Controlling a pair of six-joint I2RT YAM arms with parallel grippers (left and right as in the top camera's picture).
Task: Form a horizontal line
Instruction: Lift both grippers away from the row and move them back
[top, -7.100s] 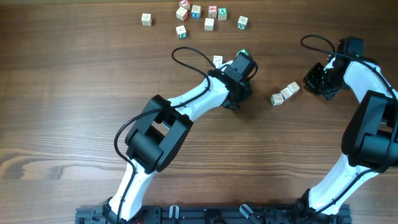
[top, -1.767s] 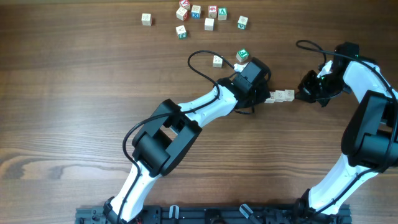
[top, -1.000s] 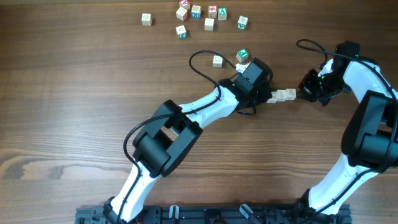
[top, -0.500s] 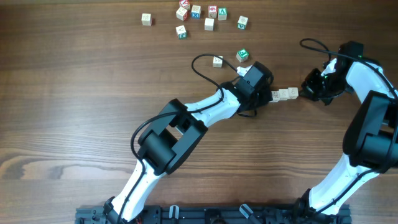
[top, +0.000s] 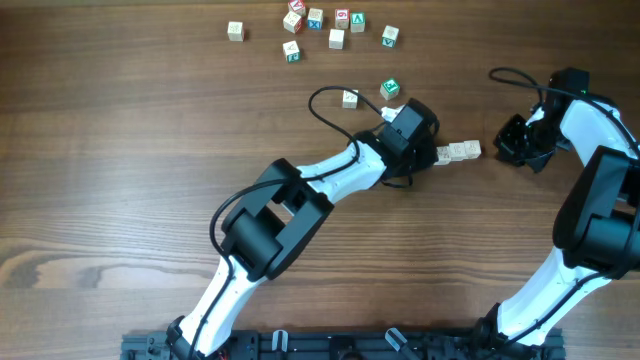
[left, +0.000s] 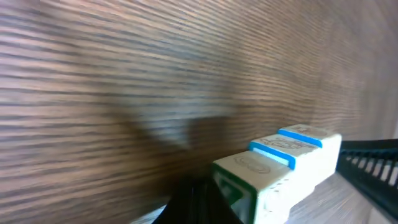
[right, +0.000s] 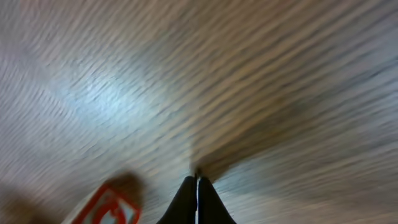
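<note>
The horizontal line (top: 458, 153) is a short bar of three pale cubes touching side by side, lying almost level at centre right. In the left wrist view the bar (left: 283, 165) shows green and blue edges. My left gripper (top: 428, 156) is shut with its tip against the bar's left end; its closed fingers (left: 198, 202) sit beside the nearest cube. My right gripper (top: 512, 142) is shut and empty, a short gap to the right of the bar; its closed fingers (right: 197, 198) point at bare wood.
Two single cubes, a pale one (top: 349, 98) and a green-marked one (top: 390, 89), lie just behind my left gripper. Several scattered cubes (top: 315, 22) sit at the back edge. A red-marked cube (right: 106, 205) shows blurred in the right wrist view.
The three cubes have gone from a tilted row to an almost level bar. My right gripper has drawn back to the right, away from the bar's end.
</note>
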